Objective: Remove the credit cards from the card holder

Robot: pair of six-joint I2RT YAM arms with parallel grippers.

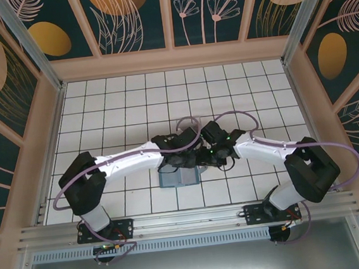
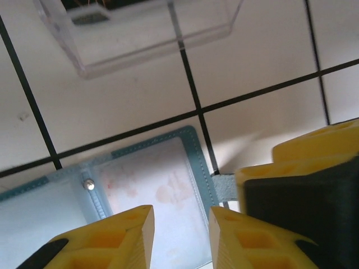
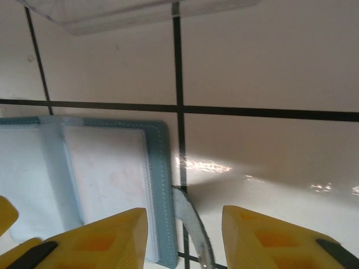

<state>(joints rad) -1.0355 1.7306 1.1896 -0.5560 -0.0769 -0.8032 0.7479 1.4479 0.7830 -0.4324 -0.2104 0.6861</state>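
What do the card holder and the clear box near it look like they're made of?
The card holder: probably faux leather or vinyl, matte teal, with stitched edges; its inner pockets look like frosted soft plastic. The clear box: rigid transparent plastic, glossy, with floor lines showing through.

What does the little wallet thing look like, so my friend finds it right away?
Look at the middle of the white tiled table, a bit toward the near edge. There lies the card holder, open flat like a book. It is teal-blue with stitched edges, unlike the see-through tray just behind it.
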